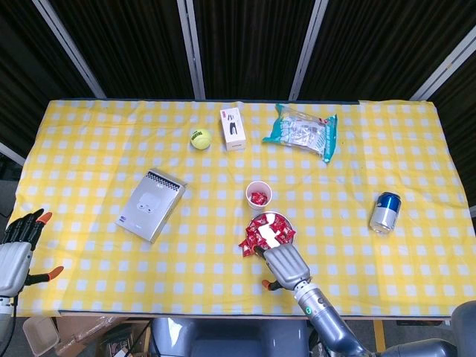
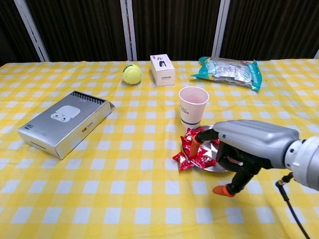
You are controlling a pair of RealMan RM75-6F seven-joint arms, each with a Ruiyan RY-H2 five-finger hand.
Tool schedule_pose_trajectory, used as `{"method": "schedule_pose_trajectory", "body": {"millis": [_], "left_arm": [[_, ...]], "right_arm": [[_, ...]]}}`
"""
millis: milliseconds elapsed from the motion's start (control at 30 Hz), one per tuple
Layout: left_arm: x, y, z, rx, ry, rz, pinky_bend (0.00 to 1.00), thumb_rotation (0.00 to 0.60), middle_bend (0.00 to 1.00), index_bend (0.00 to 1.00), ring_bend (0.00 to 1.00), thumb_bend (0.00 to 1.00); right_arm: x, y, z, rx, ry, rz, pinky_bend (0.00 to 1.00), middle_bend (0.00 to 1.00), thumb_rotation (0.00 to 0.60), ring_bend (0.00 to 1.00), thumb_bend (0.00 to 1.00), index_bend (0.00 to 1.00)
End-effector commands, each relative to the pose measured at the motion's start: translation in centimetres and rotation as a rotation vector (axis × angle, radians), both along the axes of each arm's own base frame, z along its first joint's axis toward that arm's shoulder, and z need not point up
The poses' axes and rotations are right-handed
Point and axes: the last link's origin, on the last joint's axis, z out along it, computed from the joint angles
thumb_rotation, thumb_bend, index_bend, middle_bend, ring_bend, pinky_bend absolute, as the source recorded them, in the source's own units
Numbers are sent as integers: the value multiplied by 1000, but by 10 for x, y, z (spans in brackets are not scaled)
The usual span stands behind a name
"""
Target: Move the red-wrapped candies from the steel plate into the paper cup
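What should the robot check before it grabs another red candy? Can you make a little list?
1. White paper cup standing upright behind the plate: ok.
2. Red-wrapped candies left on the round steel plate: ok, several remain; one candy lies at the plate's edge.
3. Right hand holding nothing: ok, its fingertip and thumb are apart and empty.
4. Right hand positioned over the candies: ok, it hangs above the plate's near side.
5. Left hand out of the way: ok, open at the table's corner.
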Motion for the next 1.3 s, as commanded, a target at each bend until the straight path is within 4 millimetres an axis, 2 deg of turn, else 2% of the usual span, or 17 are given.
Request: {"method": "schedule_pose_trajectory", "body": {"millis": [33, 300, 467, 767, 1000, 1300], "left_arm": [[0, 0, 0, 1, 0, 2, 0, 600, 0, 0, 0, 3], [-1, 1, 0, 0, 4, 8, 0, 600, 0, 0, 0, 2], [-1, 1, 0, -4, 2, 13, 0, 600, 0, 0, 0, 3], [-1, 2, 0, -9, -3, 16, 0, 600, 0, 0, 0, 2], [-1, 2, 0, -12, -8, 16, 0, 600, 0, 0, 0, 2], [0, 2, -1, -14, -11, 16, 0, 600, 0, 0, 0, 3]], "right_arm": [[6, -2, -6, 4, -15, 35, 1000, 883, 600, 990, 289, 322], [11, -17, -19, -24, 15, 125, 1000, 883, 600, 989, 289, 322], [15, -30, -31, -108, 101, 267, 1000, 884, 600, 989, 293, 322], [15, -33, -41, -104, 106, 262, 1000, 884, 600, 989, 322, 337], [14, -38, -49, -115, 124, 266, 1000, 884, 600, 990, 386, 368], [7, -46, -57, -131, 165, 252, 1000, 883, 600, 989, 390, 368]]}}
